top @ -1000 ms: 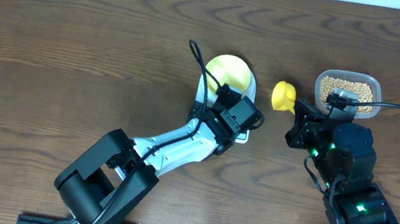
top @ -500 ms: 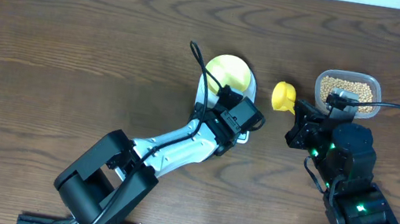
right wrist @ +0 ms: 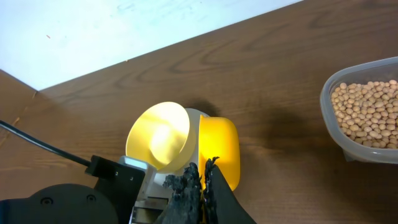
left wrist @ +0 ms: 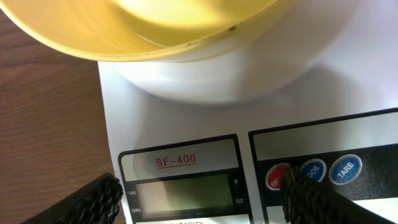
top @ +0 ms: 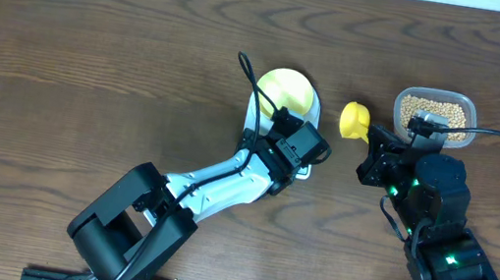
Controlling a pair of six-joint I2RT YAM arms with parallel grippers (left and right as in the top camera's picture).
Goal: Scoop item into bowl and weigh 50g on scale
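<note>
Between bowl [top: 287, 88] and tub [top: 469, 111]: yellow scoop [top: 354, 120] | left tool [left wrist: 202, 204] over scale [left wrist: 155, 118]

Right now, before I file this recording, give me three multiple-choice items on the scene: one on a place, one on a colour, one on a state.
1. Where does the bowl sit?
A. on the scale
B. on the bare wood
C. on its side at the table edge

2. What colour is the scoop?
A. red
B. bright yellow
C. blue

3. How does the left claw stand?
A. shut on the bowl's rim
B. shut on nothing
C. open

Answers:
1 A: the left wrist view shows the bowl's base resting on the white platform.
2 B: it shows bright yellow in both the overhead and right wrist views.
3 C: its fingers stand wide apart, one on either side of the display.
</note>
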